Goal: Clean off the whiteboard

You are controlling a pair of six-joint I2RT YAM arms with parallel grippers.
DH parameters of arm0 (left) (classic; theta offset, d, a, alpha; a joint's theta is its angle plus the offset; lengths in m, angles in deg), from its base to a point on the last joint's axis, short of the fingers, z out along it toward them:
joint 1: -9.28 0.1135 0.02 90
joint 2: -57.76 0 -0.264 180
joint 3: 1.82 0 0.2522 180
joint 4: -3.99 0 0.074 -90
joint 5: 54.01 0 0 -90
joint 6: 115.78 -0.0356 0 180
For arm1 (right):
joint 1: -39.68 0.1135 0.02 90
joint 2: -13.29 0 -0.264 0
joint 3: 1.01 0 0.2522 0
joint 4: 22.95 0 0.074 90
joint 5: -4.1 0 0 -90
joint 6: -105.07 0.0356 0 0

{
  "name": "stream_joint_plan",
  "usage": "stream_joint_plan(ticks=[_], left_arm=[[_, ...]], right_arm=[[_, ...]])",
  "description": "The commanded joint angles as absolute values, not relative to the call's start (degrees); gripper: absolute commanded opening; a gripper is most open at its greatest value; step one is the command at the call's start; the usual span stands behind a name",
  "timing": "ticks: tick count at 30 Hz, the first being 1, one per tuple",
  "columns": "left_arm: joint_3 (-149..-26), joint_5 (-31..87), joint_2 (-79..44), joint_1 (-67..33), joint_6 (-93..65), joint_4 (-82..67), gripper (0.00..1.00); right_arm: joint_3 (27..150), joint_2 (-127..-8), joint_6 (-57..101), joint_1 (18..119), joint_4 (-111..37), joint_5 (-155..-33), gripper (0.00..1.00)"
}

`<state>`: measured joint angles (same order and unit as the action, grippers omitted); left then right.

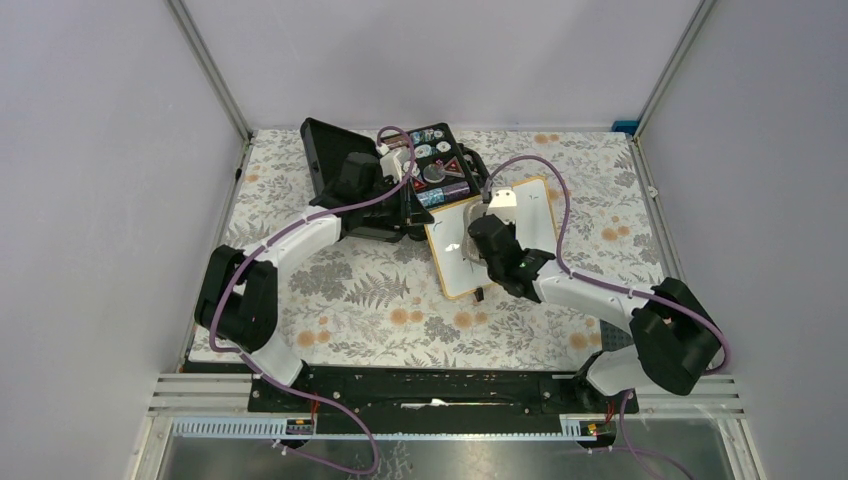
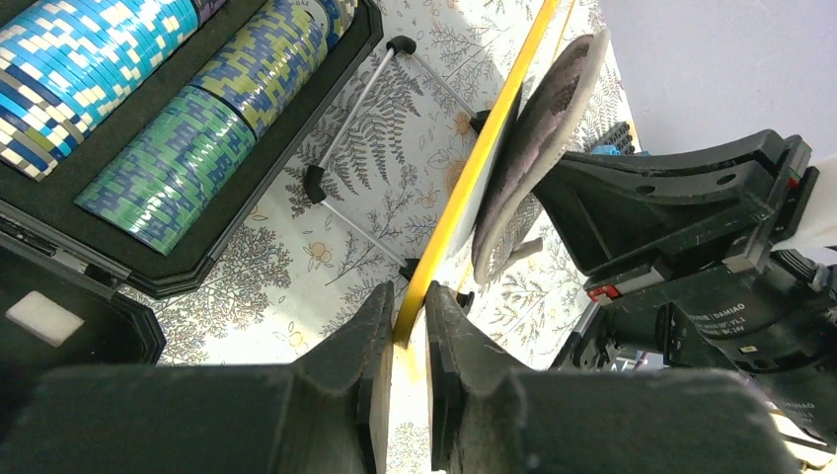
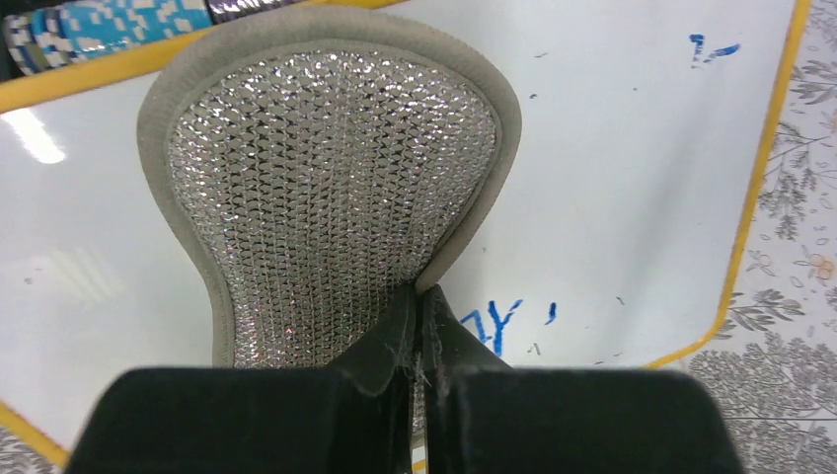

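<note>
Whiteboard point(image 3: 612, 148) is white with blue marks point(image 3: 493, 329); pad point(image 3: 326, 197) silver.

Table point(image 1: 330, 290): one, walled on three sides, top covered by a cloth printed with grey ferns and orange flowers.
Black case point(image 1: 445, 160): one, on the cloth at the far middle, lid thrown open to the left, tray packed with rows of blue, green and white chips point(image 2: 168, 163).
Whiteboard point(image 1: 452, 262): one, yellow-edged, just right of the case, carried on thin wire legs point(image 2: 345, 118) whose black feet point(image 2: 314, 183) rest on the cloth.
Black base plate point(image 1: 430, 385): one, along the near edge.
</note>
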<state>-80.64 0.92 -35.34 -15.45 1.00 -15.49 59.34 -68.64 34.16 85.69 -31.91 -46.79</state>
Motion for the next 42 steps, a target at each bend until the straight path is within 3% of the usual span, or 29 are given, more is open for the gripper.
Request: stream_joint_plan(ticks=[1, 13, 29, 34, 42], left_arm=[[-81.64, 0.23, -33.73, -15.77, 1.18, -13.69, 0.0], [-81.28, 0.16, -34.0, -15.77, 0.96, -13.49, 0.0], [-81.61, 0.07, -33.44, -15.77, 1.02, -13.97, 0.0], [-81.59, -0.06, -33.58, -15.77, 1.11, -13.83, 0.0], [-81.42, -0.22, -33.73, -15.83, 1.11, -13.79, 0.0]], right_arm=[[59.74, -67.06, 31.32, 84.72, -33.5, -43.83, 0.0], [82.4, -83.96, 33.64, 96.12, -30.43, -55.48, 0.0], [59.93, -67.51, 33.87, 81.15, -29.76, -49.39, 0.0], [64.12, -69.24, 34.15, 81.98, -29.95, -54.23, 0.0], [79.48, -82.69, 37.46, 94.54, -27.99, -63.04, 0.0]])
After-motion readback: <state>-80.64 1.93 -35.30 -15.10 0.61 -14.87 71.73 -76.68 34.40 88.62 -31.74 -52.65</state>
